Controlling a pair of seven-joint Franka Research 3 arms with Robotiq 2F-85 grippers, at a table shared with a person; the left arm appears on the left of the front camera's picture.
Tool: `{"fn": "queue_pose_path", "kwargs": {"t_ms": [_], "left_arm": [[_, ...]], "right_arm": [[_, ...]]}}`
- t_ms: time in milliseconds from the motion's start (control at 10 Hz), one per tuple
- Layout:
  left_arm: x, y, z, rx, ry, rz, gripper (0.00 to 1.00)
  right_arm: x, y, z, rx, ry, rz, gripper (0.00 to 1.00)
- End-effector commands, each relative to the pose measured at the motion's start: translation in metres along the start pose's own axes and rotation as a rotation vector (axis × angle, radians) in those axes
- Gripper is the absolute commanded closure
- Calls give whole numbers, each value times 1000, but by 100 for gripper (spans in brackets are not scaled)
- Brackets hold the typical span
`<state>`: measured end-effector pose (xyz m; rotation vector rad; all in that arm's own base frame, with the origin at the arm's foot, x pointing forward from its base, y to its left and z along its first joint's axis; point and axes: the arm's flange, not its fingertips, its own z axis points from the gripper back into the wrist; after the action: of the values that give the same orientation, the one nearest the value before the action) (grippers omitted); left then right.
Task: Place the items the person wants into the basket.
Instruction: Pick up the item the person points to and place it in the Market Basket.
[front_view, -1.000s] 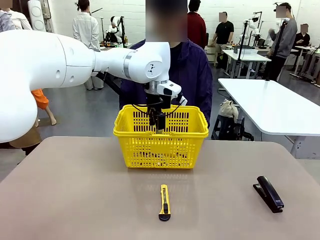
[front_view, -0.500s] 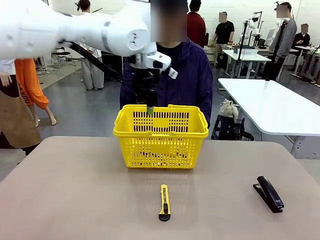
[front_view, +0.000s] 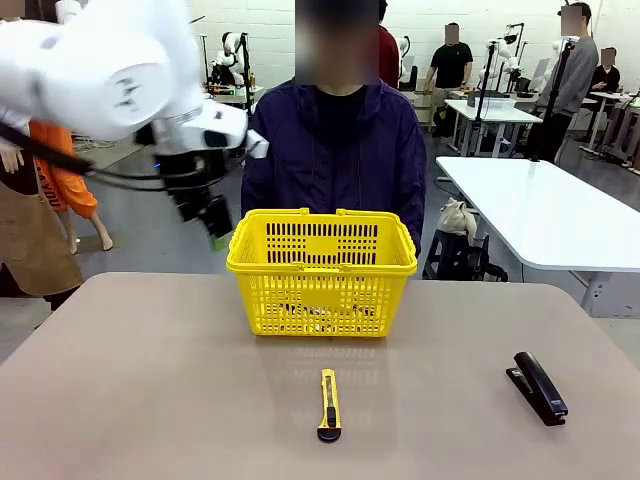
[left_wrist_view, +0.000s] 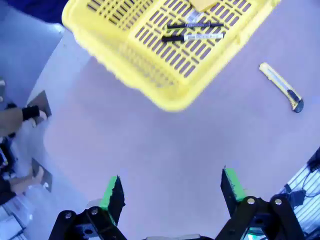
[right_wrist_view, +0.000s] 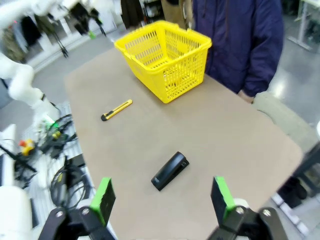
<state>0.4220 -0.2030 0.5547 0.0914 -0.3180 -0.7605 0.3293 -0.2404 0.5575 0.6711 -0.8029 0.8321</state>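
Toward the far edge of the table (front_view: 150, 380), the basket (front_view: 321, 272) is sitting upright, just in front of the person (front_view: 335, 150) in the dark jacket. Inside the basket, the left wrist view is showing the pen (left_wrist_view: 194, 25) and the marker (left_wrist_view: 192, 37) lying side by side on the lattice floor, with a corner of the sticky note pad just beyond them. Left of the basket and above its rim, the left gripper (front_view: 212, 225) is hanging in the air, jaws spread wide and holding nothing. Nearer than the basket, the utility knife (front_view: 328, 404) is lying on the tabletop, and the stapler (front_view: 539, 387) is resting well to the right of the basket. High over the table, the right gripper (right_wrist_view: 162, 199) is hovering with its jaws parted and bare.
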Motion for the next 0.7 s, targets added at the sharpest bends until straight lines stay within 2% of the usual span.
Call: {"fn": "queue_pose_path", "kwargs": {"t_ms": [0, 200, 400, 500, 600], "left_arm": [[-38, -6, -3, -5, -56, 66, 0], [-39, 7, -9, -31, -47, 102, 0], [-21, 16, -17, -60, -3, 128, 0], [-46, 9, -7, -8, -22, 85, 0], [-46, 9, -7, -8, -22, 85, 0]], "right_arm": [[0, -1, -1, 1, -37, 19, 0], [0, -1, -1, 1, -37, 19, 0], [0, -1, -1, 1, -37, 19, 0], [0, -1, -1, 1, -37, 19, 0], [0, -1, -1, 1, -37, 19, 0]]}}
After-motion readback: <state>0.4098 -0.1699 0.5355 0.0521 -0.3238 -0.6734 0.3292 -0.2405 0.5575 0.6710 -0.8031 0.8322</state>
